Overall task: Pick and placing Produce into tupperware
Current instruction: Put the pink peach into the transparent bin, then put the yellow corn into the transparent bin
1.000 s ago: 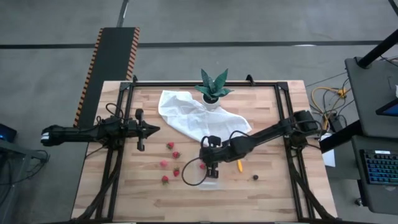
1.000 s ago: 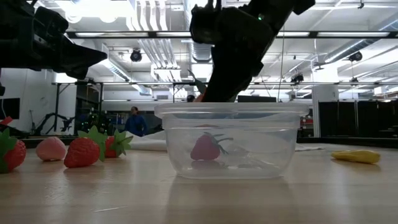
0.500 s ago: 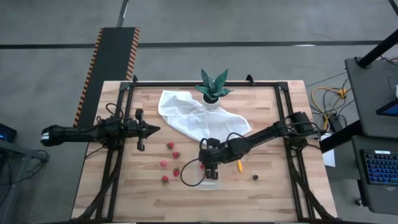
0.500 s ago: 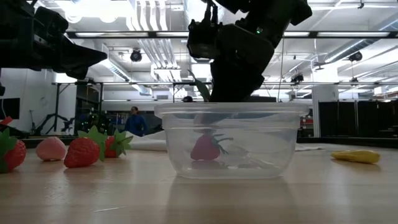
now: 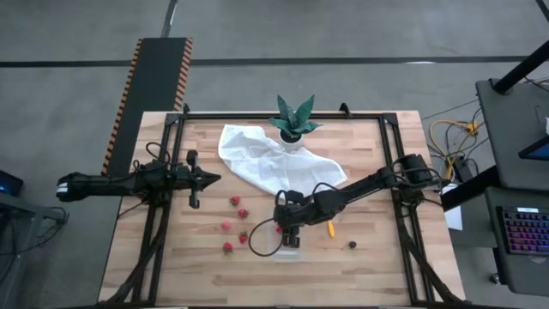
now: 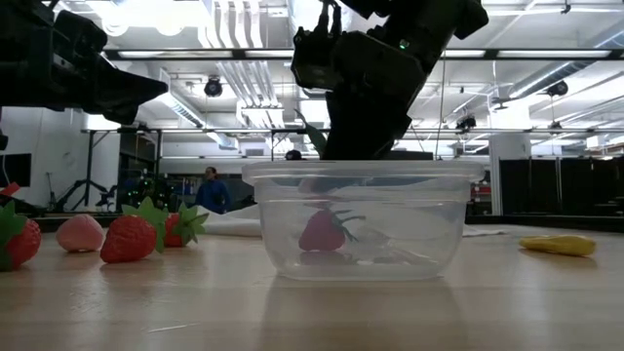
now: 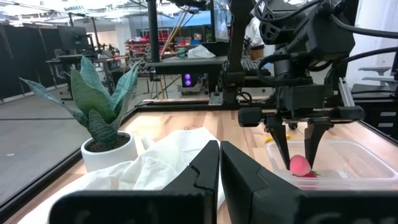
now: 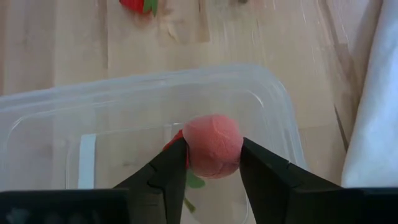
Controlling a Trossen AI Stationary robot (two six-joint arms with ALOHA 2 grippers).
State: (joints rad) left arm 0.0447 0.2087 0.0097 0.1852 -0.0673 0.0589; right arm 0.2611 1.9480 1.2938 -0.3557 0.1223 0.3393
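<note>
The clear tupperware stands near the table's front middle, with one red strawberry lying on its floor. My right gripper hangs over it, pointing down, opening around a pink round produce piece at about rim height. More strawberries and a pink piece lie on the wood to the container's left. The orange-yellow sliver and the dark round piece lie to its right. My left gripper waits shut above the table's left side. My right gripper has the pink round piece between its two fingers, one on each side. The fingers come from above, pointing down into the tupperware's opening. The piece is clear of the container floor, above the strawberry lying there.
A white cloth lies crumpled across the far middle of the table, beside a green spiky plant in a white pot. A black frame runs along the table's edges. Bare wood shows at the near edge and far right.
My right gripper has come down over the tupperware, carrying the pink piece from above the rim to about rim height. The left arm and the loose produce have kept still.
</note>
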